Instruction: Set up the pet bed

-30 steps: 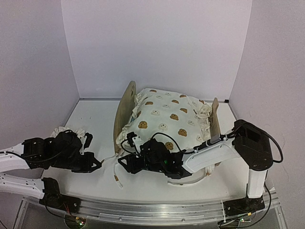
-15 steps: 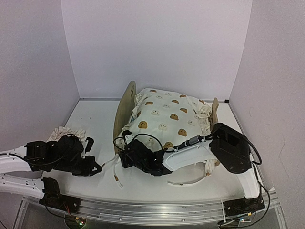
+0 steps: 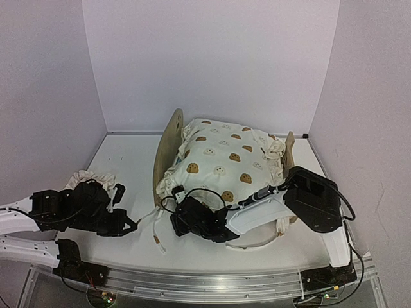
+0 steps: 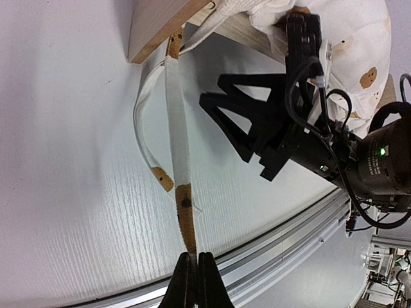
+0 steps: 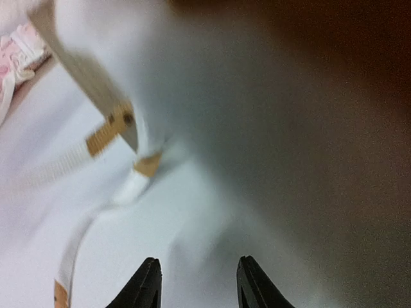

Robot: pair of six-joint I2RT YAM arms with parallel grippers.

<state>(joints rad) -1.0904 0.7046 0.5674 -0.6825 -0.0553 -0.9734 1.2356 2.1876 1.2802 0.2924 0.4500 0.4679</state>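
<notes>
The pet bed [image 3: 168,149] stands mid-table, its rounded headboard on the left and its low footboard [image 3: 289,159] on the right. A cream bear-print quilt [image 3: 225,157] is heaped over it, hiding the mattress. My left gripper [image 3: 133,226] is raised above the table to the left of the bed. In the left wrist view it [image 4: 194,260] is shut on the tan end of one quilt tie [image 4: 176,128]. A second tie [image 4: 146,138] lies looped beside the first. My right gripper [image 3: 176,219] is at the bed's near-left corner, open [image 5: 198,282] and holding nothing.
A ruffled pillow [image 3: 88,176] lies behind the left arm near the left wall. The metal rail [image 3: 205,285] runs along the near table edge. The bed frame's wooden corner [image 4: 160,29] is just beyond the held tie. The right arm lies across the bed's near side.
The right arm has drawn its elbow in toward the bed, and its gripper has shifted slightly beside the near-left corner. The left gripper keeps hold of the tie and has barely moved.
</notes>
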